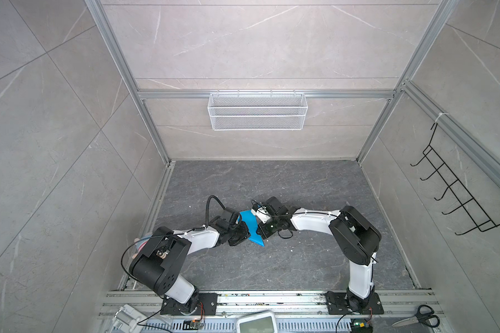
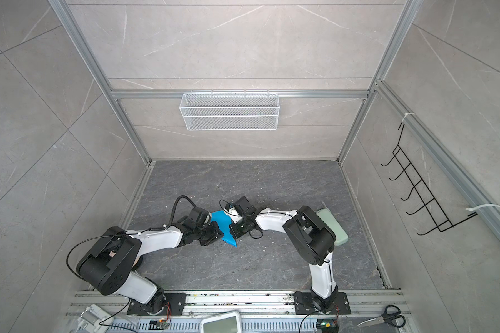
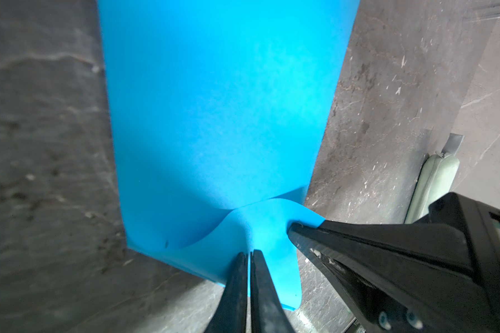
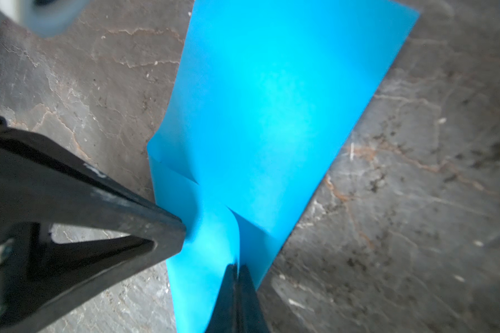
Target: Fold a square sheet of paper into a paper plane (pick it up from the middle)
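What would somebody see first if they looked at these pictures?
The bright blue sheet of paper in the middle of the dark table, easily. The left gripper and right gripper meet there, jaws shut on a raised pucker. A white mesh basket hangs on the back wall.

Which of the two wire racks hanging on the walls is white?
The mesh basket on the back wall is white; the hook rack on the side wall is bare black wire.
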